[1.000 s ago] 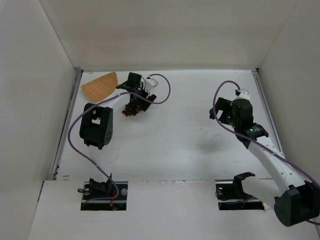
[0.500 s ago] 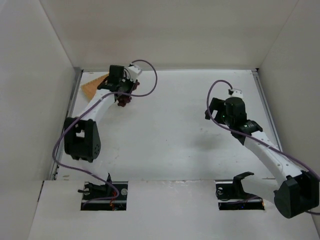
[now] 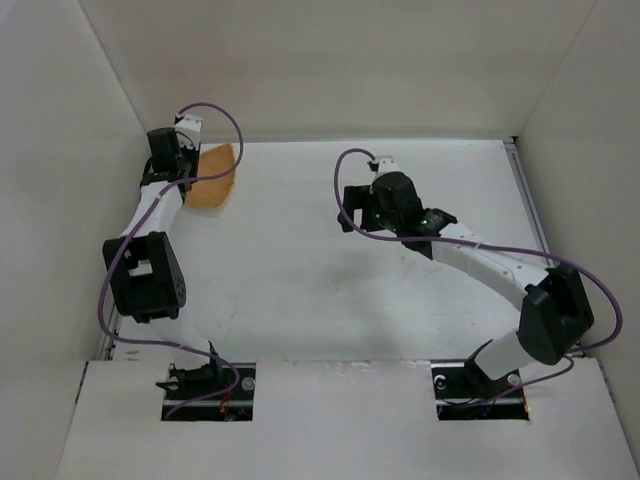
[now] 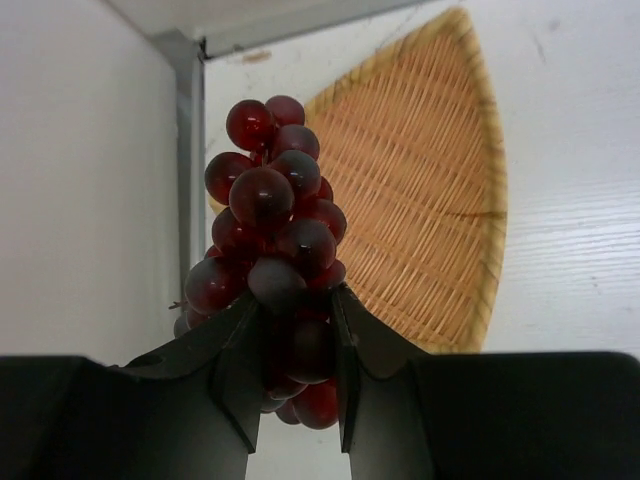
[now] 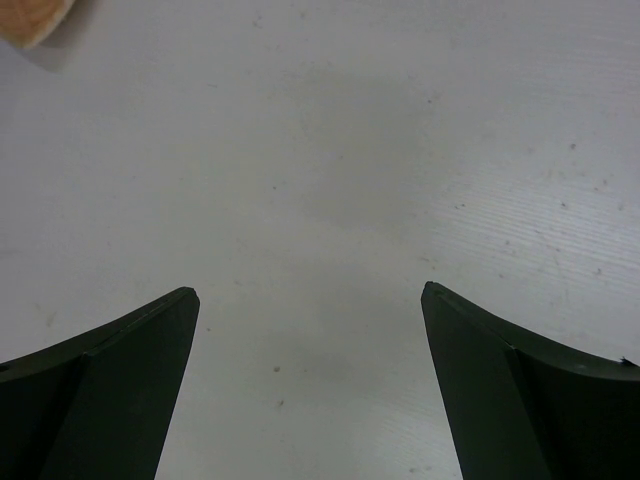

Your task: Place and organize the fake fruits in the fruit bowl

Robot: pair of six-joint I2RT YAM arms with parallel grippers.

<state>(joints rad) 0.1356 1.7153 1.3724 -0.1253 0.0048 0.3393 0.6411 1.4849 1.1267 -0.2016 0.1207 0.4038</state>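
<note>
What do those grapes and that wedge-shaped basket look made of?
The grapes: likely glossy plastic or glass, translucent dark red with bright highlights. The basket: probably woven straw or rattan, matte tan, fine ribs and a bound rim.

The basket sits on a white bench (image 3: 300, 290), matte, with a fine grain and a few tiny dark specks you can pick out in the right wrist view. It's boxed in by plain white walls. There's a back wall (image 3: 330, 60) along the bench's far edge, plus a left wall (image 3: 50, 200) and a right wall (image 3: 590, 110) along its sides. A thin grey metal strip (image 4: 190, 110) runs up the bench's left edge, right against the left wall, and a similar strip (image 3: 529, 190) follows the bench's right edge. Across the bench's near edge lies a white board (image 3: 340, 420) with two dark rectangular cutouts (image 3: 246, 384) in it.
</note>
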